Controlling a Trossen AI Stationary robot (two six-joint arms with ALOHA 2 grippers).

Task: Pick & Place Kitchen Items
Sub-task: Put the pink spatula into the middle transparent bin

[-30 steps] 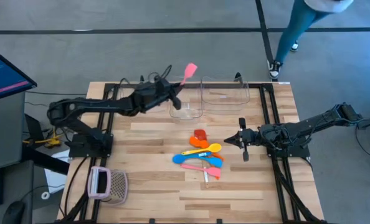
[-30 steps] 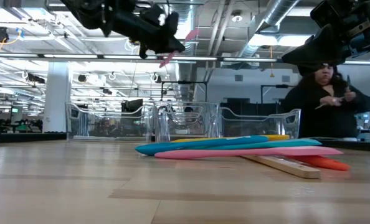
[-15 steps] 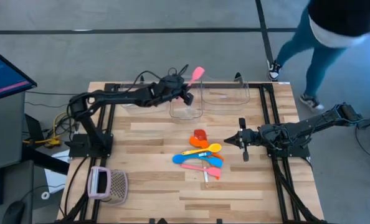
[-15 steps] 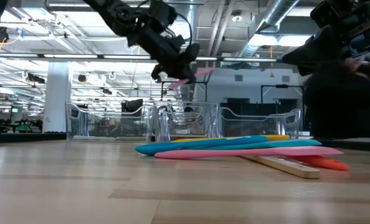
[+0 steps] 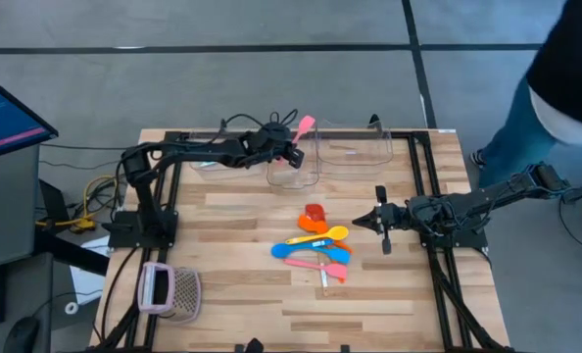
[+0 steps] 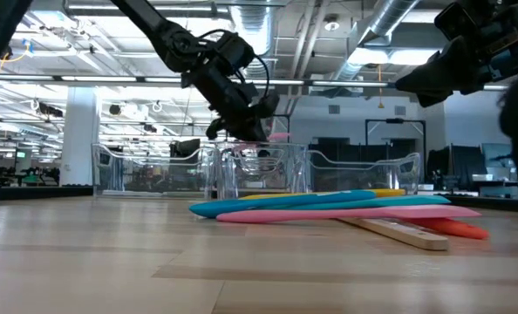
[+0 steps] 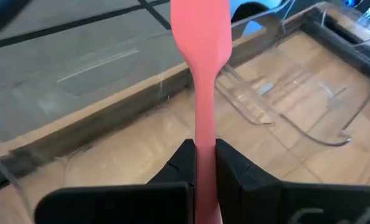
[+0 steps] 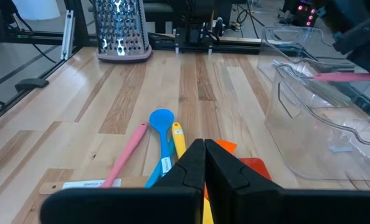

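At the desk's (image 5: 232, 211) near left corner lies a pink-trimmed metal box grater (image 5: 169, 290). Farther back, the left hand (image 5: 293, 153) reaches over the clear plastic bins (image 5: 293, 169) along the far edge, its fingers pinching the handle of a slim pink plastic spatula (image 5: 302, 126); the left wrist view shows the flat handle clamped between the two dark fingers, blade pointing out over a bin. Near the middle of the desk sits the pile of remaining kitchen items (image 5: 318, 247): yellow, blue, pink and orange plastic spoons, plus a red-headed spatula with a wooden handle (image 5: 315, 214). To the right, the right hand (image 5: 380, 224) waits just beside that pile with its fingers pressed together, holding nothing. These utensils look light, stiff and rather slick, so each is probably best taken across the narrow handle near its middle, where it balances. A pale label with small print shows on the wooden handle in the right wrist view, too small to read.
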